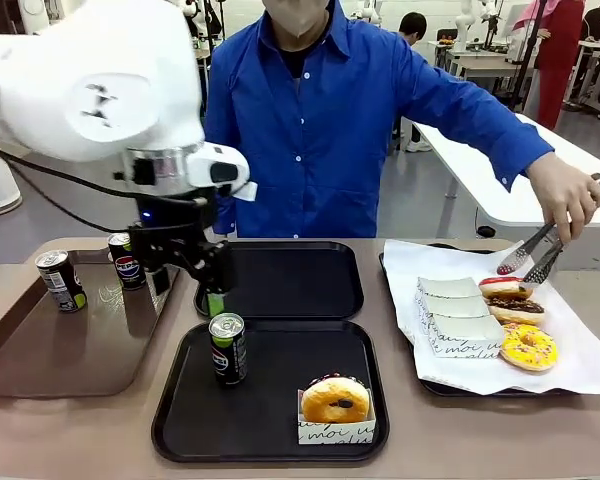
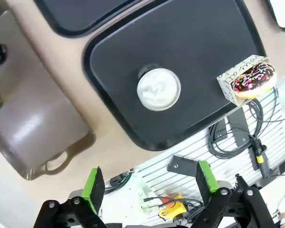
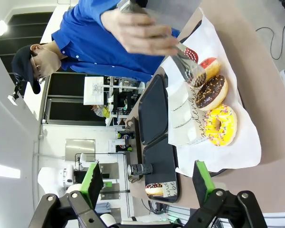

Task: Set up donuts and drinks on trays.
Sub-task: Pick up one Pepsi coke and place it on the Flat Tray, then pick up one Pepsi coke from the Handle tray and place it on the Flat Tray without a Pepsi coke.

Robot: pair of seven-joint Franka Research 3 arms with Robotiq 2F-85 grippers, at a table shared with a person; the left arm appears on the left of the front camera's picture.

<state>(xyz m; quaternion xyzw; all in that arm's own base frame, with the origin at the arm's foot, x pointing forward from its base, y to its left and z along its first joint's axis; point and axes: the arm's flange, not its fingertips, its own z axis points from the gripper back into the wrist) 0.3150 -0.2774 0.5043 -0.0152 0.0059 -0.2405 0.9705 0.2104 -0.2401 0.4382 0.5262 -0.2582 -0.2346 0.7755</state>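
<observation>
A black drink can (image 1: 227,348) stands upright at the left of the near black tray (image 1: 280,430). My left gripper (image 1: 190,292) hangs open just above and behind it, holding nothing. From the left wrist, the can's silver top (image 2: 158,89) lies below the open left gripper (image 2: 149,179). A glazed donut in a white paper box (image 1: 336,405) sits at the tray's front right, also seen as a sprinkled chocolate side (image 2: 251,80). The far black tray (image 1: 285,280) is bare. My right gripper (image 3: 147,178) is open, far from the can (image 3: 140,169).
A brown tray (image 1: 40,350) at the left holds two more cans (image 1: 60,280) (image 1: 127,260). At the right, a paper-lined tray (image 1: 570,370) carries folded boxes (image 1: 458,315) and loose donuts (image 1: 528,348). The person's hand (image 1: 570,195) holds tongs (image 1: 528,260) over them.
</observation>
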